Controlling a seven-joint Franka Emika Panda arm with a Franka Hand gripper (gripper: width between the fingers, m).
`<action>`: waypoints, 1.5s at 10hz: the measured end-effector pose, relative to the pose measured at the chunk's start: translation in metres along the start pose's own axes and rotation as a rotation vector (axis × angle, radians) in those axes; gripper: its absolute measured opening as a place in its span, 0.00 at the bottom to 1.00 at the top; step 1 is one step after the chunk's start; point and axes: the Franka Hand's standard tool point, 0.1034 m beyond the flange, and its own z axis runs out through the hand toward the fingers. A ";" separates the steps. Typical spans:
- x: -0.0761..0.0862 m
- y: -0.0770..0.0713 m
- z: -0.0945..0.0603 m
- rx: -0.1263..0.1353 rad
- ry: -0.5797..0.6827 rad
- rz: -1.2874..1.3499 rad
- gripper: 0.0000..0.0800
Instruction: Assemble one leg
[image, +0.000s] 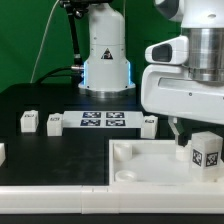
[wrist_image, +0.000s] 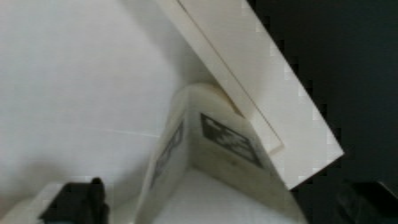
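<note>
A leg (image: 206, 153), a small white block with a black-and-white tag, stands upright in the corner of the large square white piece (image: 140, 160) at the exterior view's right. My gripper (image: 193, 137) hangs right over it, with one dark finger (image: 178, 128) showing beside the leg. In the wrist view the leg (wrist_image: 222, 150) rises between my fingers, against the raised rim (wrist_image: 249, 70) of the white piece. My gripper (wrist_image: 214, 205) is open. A strip of white surface shows between one finger (wrist_image: 75, 202) and the leg.
The marker board (image: 103, 121) lies in the middle of the black table. Loose legs lie beside it: two (image: 29, 121) (image: 54, 122) toward the exterior view's left and one (image: 149, 124) toward its right. Another shows at the left edge (image: 2, 152). The robot base (image: 105, 55) stands behind.
</note>
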 end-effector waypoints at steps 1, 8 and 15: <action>0.001 0.001 0.000 0.000 0.000 -0.097 0.81; -0.002 -0.001 0.000 -0.002 0.000 -0.698 0.81; -0.002 -0.002 0.001 -0.001 0.006 -0.504 0.36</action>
